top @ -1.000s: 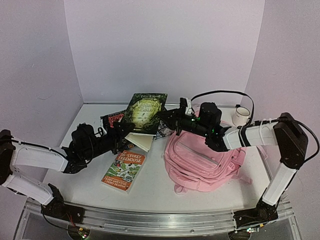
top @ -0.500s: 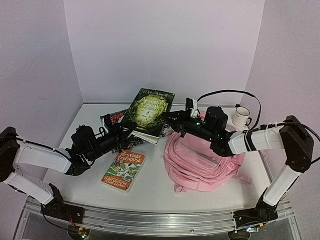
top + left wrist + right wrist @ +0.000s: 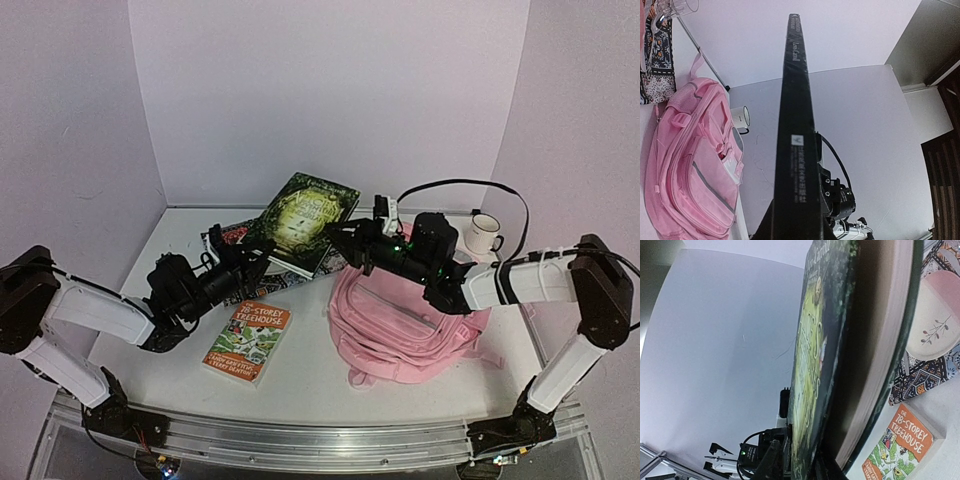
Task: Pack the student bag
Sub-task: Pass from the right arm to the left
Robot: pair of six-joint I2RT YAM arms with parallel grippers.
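Observation:
The student bag [image 3: 400, 320] lies flat right of centre, pink, its zipped front facing up; it also fills the left of the left wrist view as the bag [image 3: 690, 165]. A thick green book [image 3: 305, 220] hangs tilted above the table, behind and left of the bag. My left gripper [image 3: 258, 262] is shut on its lower left edge, and the black spine [image 3: 797, 150] runs up from between its fingers. My right gripper [image 3: 335, 238] straddles the book's right edge with its jaws open. One of its fingers [image 3: 769, 460] stands a little off the green cover [image 3: 825, 340].
An orange paperback [image 3: 250, 340] lies flat at front centre-left. A dark patterned cloth [image 3: 232, 240] with a pink plate [image 3: 935, 325] sits under the raised book. A white mug [image 3: 483, 233] stands at the back right by the wall. A clear cup [image 3: 680, 6] stands beyond the bag.
The green book has risen and swung right, its cover more upright. My left gripper still holds its lower left edge. My right gripper's jaws have parted.

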